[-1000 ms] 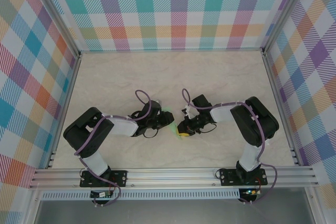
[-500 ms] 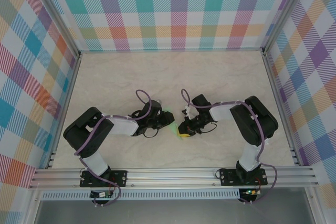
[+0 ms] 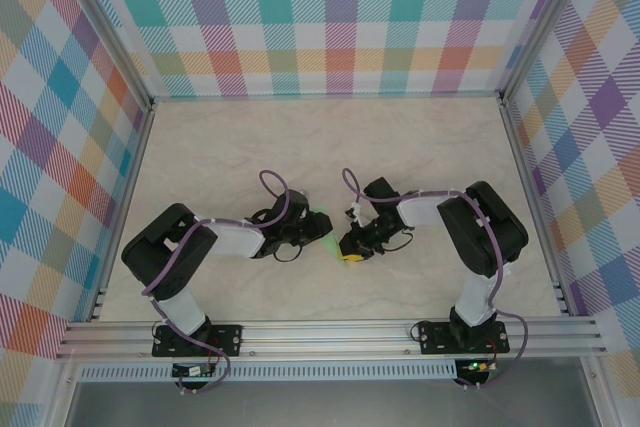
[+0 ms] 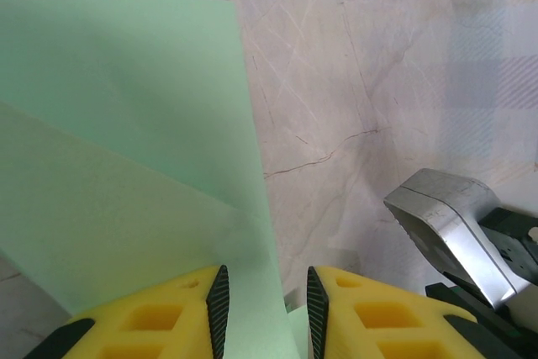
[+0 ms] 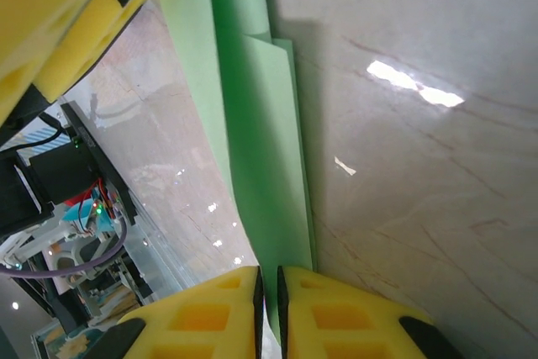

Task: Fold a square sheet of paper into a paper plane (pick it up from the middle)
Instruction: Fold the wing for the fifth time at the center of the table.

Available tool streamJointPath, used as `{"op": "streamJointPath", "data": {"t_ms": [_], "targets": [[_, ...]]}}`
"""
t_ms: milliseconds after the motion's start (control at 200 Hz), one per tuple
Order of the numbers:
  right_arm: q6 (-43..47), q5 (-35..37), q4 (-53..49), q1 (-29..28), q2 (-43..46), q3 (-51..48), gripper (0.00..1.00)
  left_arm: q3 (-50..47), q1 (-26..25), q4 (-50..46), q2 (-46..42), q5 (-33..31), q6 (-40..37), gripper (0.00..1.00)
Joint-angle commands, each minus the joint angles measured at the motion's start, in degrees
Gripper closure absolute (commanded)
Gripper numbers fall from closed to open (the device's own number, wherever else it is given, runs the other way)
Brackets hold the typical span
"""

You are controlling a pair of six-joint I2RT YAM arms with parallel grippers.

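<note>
Where the top view looks down: paper plane (image 3: 322, 216) on the table (image 3: 300, 147), between left gripper (image 3: 312, 228) and right gripper (image 3: 347, 253). Left wrist: green sheet between parted fingers (image 4: 210, 308); grip cannot be told. Right wrist: right gripper clenched on the paper plane's folded edge.

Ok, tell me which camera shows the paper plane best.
Left wrist. There the paper plane spreads wide, and its flat light green layers and a diagonal fold edge are plain to see. The right wrist view shows the paper plane as a narrow layered strip, and top external shows the paper plane as a small green sliver.
</note>
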State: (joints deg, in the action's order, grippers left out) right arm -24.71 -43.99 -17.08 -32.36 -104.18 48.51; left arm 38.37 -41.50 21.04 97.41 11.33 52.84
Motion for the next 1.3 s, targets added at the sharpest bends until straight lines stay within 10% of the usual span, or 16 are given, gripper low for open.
{"op": "streamJointPath", "data": {"t_ms": [0, 1295], "targets": [[-0.65, 0.87, -4.28, -0.20, -0.43, 2.08, 0.85, 0.78, 0.19, -1.70, 1.07, -0.34, -1.10, 0.68], [2.63, 14.10, -19.78, -4.90, -2.26, 3.26, 0.88, 0.84, 0.50, -2.94, 1.47, -0.43, -0.81, 0.68]]}}
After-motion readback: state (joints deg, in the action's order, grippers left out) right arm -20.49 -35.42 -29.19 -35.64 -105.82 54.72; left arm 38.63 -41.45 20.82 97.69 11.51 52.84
